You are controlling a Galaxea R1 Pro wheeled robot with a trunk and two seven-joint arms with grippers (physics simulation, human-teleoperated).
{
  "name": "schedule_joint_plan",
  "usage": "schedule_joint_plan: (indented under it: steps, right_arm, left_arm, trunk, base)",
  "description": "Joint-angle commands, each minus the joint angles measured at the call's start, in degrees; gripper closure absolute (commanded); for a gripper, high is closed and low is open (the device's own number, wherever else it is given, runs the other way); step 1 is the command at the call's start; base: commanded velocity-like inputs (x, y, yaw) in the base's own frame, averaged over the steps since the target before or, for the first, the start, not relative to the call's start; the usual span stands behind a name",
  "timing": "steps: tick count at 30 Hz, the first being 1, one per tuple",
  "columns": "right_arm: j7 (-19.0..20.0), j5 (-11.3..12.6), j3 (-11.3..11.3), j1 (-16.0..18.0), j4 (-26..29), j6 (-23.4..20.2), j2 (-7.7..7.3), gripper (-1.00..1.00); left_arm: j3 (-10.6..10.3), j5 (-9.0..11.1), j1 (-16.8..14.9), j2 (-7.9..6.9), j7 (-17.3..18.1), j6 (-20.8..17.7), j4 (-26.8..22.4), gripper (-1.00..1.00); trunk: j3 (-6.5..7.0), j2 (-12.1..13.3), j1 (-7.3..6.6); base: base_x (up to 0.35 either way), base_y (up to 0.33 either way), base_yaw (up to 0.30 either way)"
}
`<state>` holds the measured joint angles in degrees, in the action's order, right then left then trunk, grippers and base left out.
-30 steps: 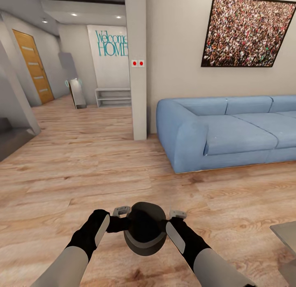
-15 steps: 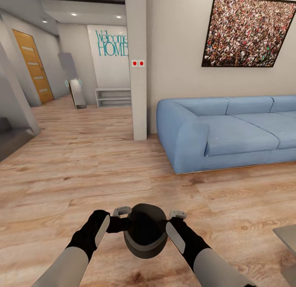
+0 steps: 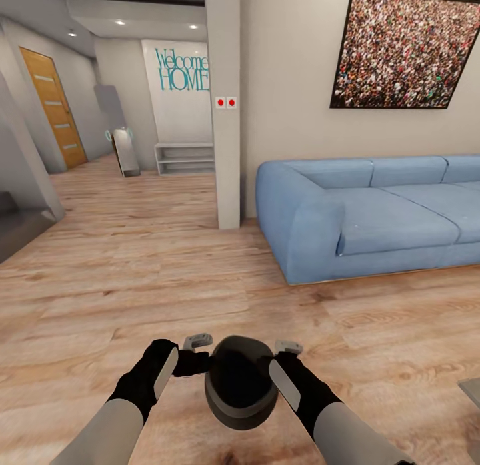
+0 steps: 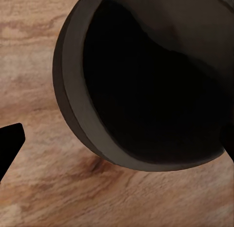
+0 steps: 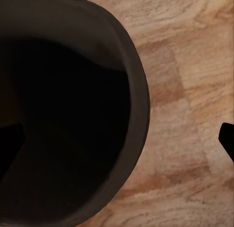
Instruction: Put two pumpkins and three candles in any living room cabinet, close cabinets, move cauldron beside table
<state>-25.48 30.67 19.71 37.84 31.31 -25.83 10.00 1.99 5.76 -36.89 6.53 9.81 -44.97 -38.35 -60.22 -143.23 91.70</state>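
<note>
Head camera: high on the robot, facing forward and down over both arms; takes in the wood floor (image 3: 133, 265), a blue sofa (image 3: 373, 212), a pillar (image 3: 227, 105) and a far hallway.
Left wrist camera: very near, looking along the left hand into the black pot (image 4: 146, 85), floor behind it.
Right wrist camera: equally near, looking into the pot's mouth from the opposite side.
Shared: the pot and the floor boards beneath it, in all three views.

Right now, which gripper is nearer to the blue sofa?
The right. The right gripper is on the cauldron's side that faces the blue sofa; the left gripper is on the cauldron's far side, farther from it.
</note>
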Motion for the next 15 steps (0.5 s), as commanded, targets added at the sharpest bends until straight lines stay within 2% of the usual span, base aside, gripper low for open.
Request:
schedule_joint_plan:
  steps: [1,5,15]
  right_arm:
    - [-0.43,0.32,0.15,0.02,0.06,-0.18,0.0,-1.0]
    - [-0.41,0.33,0.15,0.03,0.06,-0.18,0.0,-1.0]
    - [-0.38,0.28,0.15,0.02,0.06,-0.18,0.0,-1.0]
  left_arm:
    - [0.21,0.39,-0.02,0.04,-0.11,-0.34,-0.06,-1.0]
    - [0.13,0.35,-0.05,0.19,-0.3,-0.31,-0.06,-1.0]
    - [0.14,0.31,-0.09,0.41,-0.46,-0.3,-0.07,-1.0]
  trunk:
    - [-0.06,-0.02,0.0]
    - [-0.06,-0.02,0.0]
    - [-0.06,-0.02,0.0]
  base:
    - [0.169,0.003,0.0]
    - [0.08,0.001,0.0]
    - [0.006,0.0,0.0]
